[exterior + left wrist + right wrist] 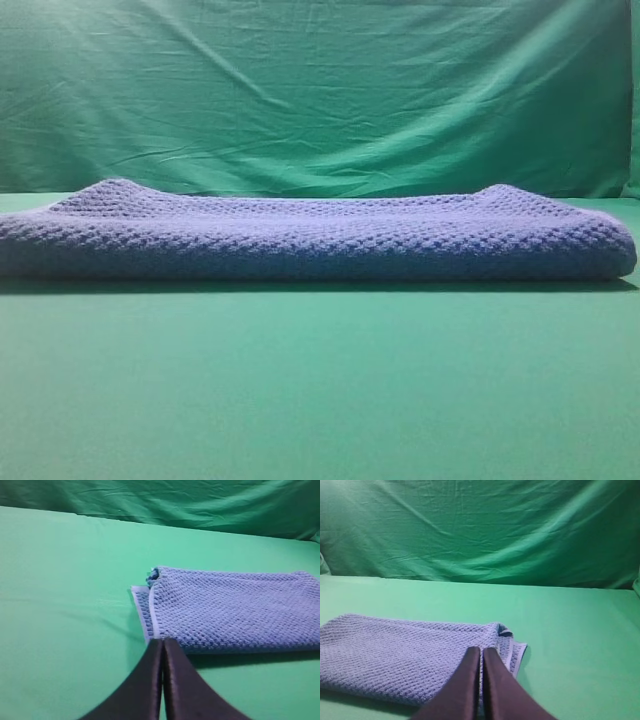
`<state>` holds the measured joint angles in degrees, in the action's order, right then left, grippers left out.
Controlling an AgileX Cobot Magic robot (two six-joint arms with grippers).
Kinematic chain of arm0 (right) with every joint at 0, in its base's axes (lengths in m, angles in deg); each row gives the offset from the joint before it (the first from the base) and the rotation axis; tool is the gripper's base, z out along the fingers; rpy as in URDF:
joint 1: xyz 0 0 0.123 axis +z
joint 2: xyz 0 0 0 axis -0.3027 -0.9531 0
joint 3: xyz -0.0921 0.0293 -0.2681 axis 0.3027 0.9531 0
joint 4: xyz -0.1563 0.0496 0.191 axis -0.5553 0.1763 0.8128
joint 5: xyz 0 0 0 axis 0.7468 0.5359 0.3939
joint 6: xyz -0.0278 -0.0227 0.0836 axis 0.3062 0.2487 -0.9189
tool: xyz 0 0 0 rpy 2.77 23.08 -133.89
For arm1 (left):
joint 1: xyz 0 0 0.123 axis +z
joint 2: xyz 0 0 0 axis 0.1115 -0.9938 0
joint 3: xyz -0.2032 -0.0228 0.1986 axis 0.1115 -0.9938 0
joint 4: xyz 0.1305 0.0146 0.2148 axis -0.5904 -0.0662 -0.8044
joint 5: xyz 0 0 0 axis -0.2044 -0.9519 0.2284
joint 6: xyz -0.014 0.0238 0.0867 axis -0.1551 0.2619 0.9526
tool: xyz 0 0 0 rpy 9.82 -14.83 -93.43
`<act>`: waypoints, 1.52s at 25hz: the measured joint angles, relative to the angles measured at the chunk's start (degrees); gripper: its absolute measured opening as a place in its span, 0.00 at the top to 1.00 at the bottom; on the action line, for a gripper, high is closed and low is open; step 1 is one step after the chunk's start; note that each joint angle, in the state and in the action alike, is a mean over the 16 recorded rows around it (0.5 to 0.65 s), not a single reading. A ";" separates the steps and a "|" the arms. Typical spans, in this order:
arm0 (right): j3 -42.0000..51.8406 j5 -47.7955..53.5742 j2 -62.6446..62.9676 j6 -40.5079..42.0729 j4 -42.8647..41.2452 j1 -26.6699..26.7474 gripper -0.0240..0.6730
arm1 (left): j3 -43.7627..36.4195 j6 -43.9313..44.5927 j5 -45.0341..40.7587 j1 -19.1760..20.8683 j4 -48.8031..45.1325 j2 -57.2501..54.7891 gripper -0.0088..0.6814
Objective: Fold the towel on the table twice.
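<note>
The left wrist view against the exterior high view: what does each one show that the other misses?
Only the left wrist view shows the left tool, its dark fingers pressed shut, and the towel's pale-hemmed end with one layer's edge sticking out past the other. Only the exterior high view shows the towel's whole long rounded front fold, side on. Both share the folded blue-grey waffle-weave towel, the smooth green cloth-covered table and the wrinkled green backdrop curtain.

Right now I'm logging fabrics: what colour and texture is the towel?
Blue-grey waffle weave with a pale hem; the towel shows best in the left wrist view.
</note>
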<state>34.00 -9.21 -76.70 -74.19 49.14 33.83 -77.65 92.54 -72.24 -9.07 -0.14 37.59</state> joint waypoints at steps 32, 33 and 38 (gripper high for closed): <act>10.15 0.17 -0.10 0.00 -2.79 0.00 0.97 | -8.14 3.69 6.15 0.00 -5.43 -0.28 0.99; 10.16 0.38 -0.10 0.00 -2.84 0.00 0.97 | -8.14 3.71 6.13 0.00 -5.43 -0.28 0.99; 10.16 1.20 -0.10 0.00 -2.97 0.00 0.97 | -8.14 3.78 6.11 0.00 -5.43 -0.28 0.99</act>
<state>44.16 -8.01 -76.80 -74.19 46.17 33.83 -85.79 96.31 -66.13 -9.07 -5.57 37.31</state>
